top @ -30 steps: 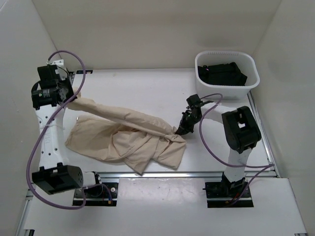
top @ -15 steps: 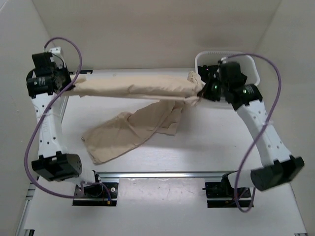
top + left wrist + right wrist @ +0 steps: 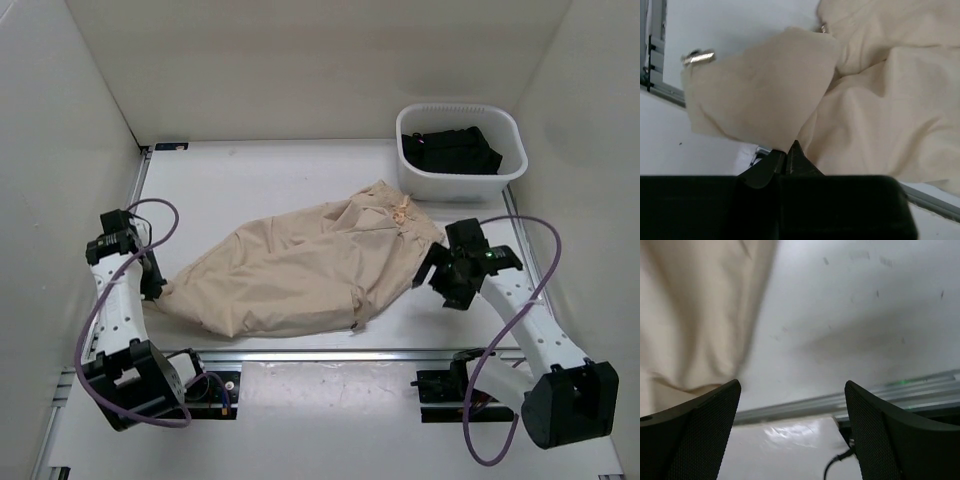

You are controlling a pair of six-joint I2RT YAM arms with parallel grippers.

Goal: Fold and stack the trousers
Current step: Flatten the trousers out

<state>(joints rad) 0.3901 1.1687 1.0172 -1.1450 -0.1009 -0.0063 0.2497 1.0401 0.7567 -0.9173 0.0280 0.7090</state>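
**Left pincer clamped on the trousers, right pincer open beside them**

On my left, the left gripper (image 3: 787, 158) sits low by the table's near-left side. Its two fingertips are pressed together on a corner flap of the trousers (image 3: 300, 270). In the left wrist view I see that flap fanning up and away from the pinched tips, with a small shiny metal piece (image 3: 699, 57) at its far-left corner. More folds of the same beige cloth are bunched to the right.

The trousers lie rumpled across the middle of the white table (image 3: 260, 175). They run from the clamped near-left end toward the far right, where they end just beside the white basket (image 3: 512, 172). I cannot tell whether cloth and basket touch. The near edge of the cloth lies close to the metal rail (image 3: 330, 352) along the table's near side.

Further right, the right gripper (image 3: 792, 385) sits just off the right edge of the cloth. Its fingers (image 3: 705, 430) are spread wide with nothing between them. Its wrist view shows bare tabletop under the gap and beige fabric off to the left. In the far-right corner the basket holds black garments (image 3: 450, 150).
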